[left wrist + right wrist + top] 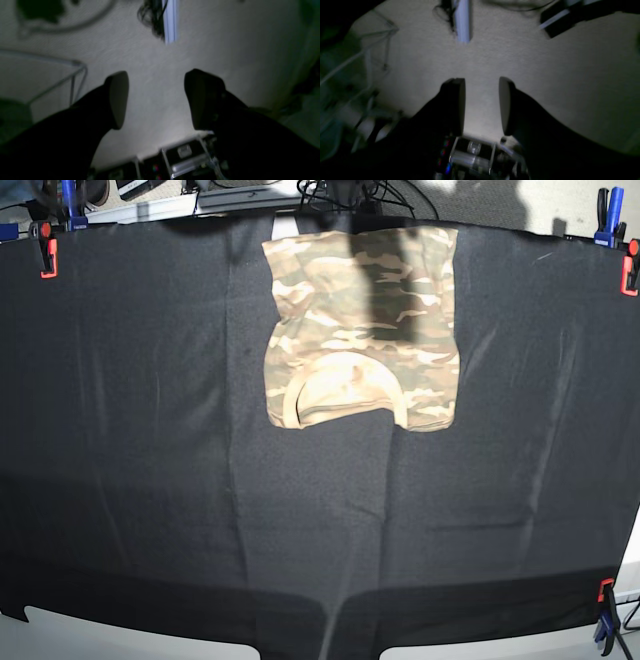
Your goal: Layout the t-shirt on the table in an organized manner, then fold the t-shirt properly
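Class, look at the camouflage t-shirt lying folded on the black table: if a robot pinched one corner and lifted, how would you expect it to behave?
The t-shirt would probably droop and unfold, since it lies as thin, soft layers with its neckline showing. It looks light for its spread, so it should lift easily. Pushed, it would likely bunch on the table, whose cloth cover shows creases, rather than slide whole.

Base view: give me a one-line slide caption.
Camouflage t-shirt lies folded into a compact rectangle, neckline facing the camera, at the far middle of the black table; no arms in view.
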`<state>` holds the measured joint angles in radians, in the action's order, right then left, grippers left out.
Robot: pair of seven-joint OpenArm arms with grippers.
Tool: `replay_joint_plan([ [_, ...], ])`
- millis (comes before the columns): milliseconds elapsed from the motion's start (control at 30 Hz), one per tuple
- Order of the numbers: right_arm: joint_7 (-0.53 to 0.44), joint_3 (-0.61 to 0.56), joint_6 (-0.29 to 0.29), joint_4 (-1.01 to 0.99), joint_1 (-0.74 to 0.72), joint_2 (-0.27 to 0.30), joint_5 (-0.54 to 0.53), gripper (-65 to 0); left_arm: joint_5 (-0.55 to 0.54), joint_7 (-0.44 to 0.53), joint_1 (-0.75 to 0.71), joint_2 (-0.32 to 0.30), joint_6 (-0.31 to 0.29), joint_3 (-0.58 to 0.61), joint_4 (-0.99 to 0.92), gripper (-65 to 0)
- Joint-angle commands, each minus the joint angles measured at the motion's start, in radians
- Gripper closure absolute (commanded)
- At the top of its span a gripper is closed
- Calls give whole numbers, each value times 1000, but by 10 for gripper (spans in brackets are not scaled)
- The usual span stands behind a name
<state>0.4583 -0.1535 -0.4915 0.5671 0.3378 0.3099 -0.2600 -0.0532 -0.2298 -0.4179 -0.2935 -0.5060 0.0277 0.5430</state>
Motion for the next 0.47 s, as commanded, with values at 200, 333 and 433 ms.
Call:
replay_joint_plan([
  [200,-126,-20,85,-22,-24,-8,60,-216,9,-7,24,-11,99,0,-10,-361],
  [333,-126,-20,84,-22,-22,-8,67,-216,8,-8,22,3,99,0,-10,-361],
  [433,-117,-20,72,-20,-22,-8,67,-216,9,-38,23,12,98,0,-9,-361],
])
